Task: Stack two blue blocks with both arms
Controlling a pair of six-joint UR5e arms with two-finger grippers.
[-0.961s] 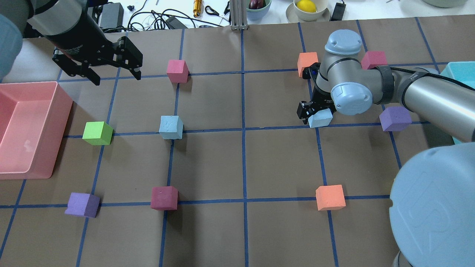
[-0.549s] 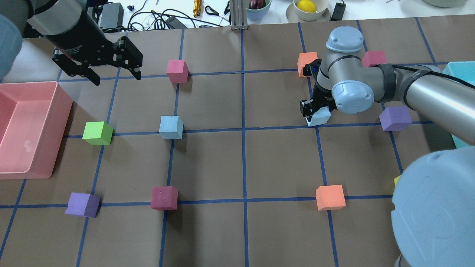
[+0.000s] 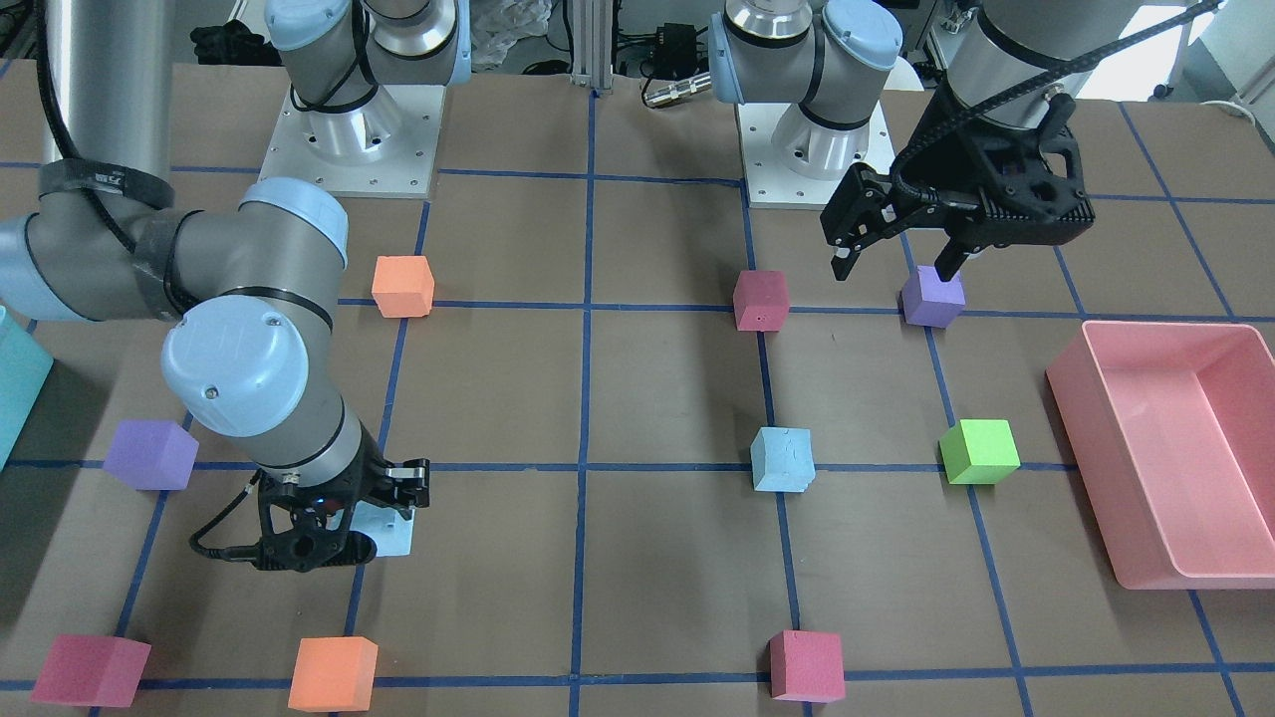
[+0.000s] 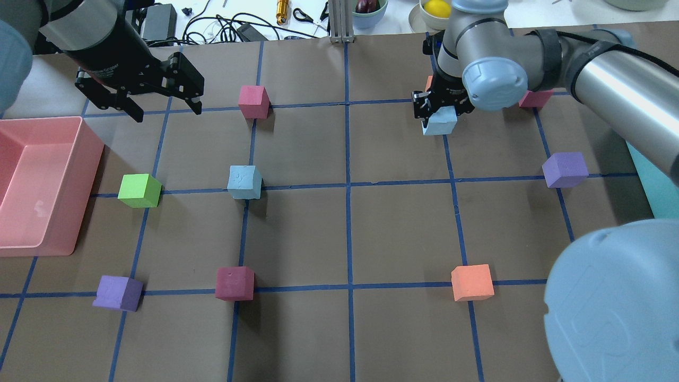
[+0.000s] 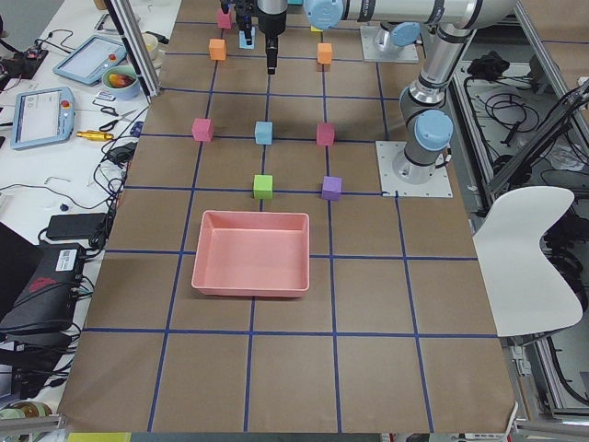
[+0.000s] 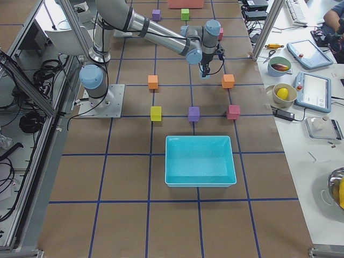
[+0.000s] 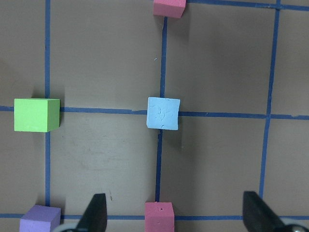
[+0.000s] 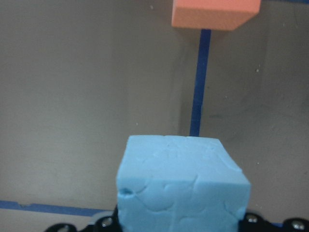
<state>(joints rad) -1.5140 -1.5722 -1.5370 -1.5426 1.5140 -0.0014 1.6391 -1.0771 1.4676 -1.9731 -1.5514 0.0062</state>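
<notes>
My right gripper (image 4: 432,109) is shut on one pale blue block (image 4: 439,122) and holds it above the table at the far right. The block fills the lower right wrist view (image 8: 181,191) and also shows in the front view (image 3: 390,535). The other blue block (image 4: 244,182) sits on a grid line left of centre; it also shows in the left wrist view (image 7: 163,113) and the front view (image 3: 782,459). My left gripper (image 4: 168,113) is open and empty, high above the far left of the table, apart from that block.
A pink bin (image 4: 69,212) stands at the left edge and a teal bin (image 6: 200,180) at the right end. Loose cubes lie on the grid: green (image 4: 139,190), purple (image 4: 565,170), orange (image 4: 472,283), maroon (image 4: 234,283), pink (image 4: 253,101).
My right gripper has lifted the blue block off the table and carried it toward the far side in the overhead view. The left arm and the other block have not moved.
</notes>
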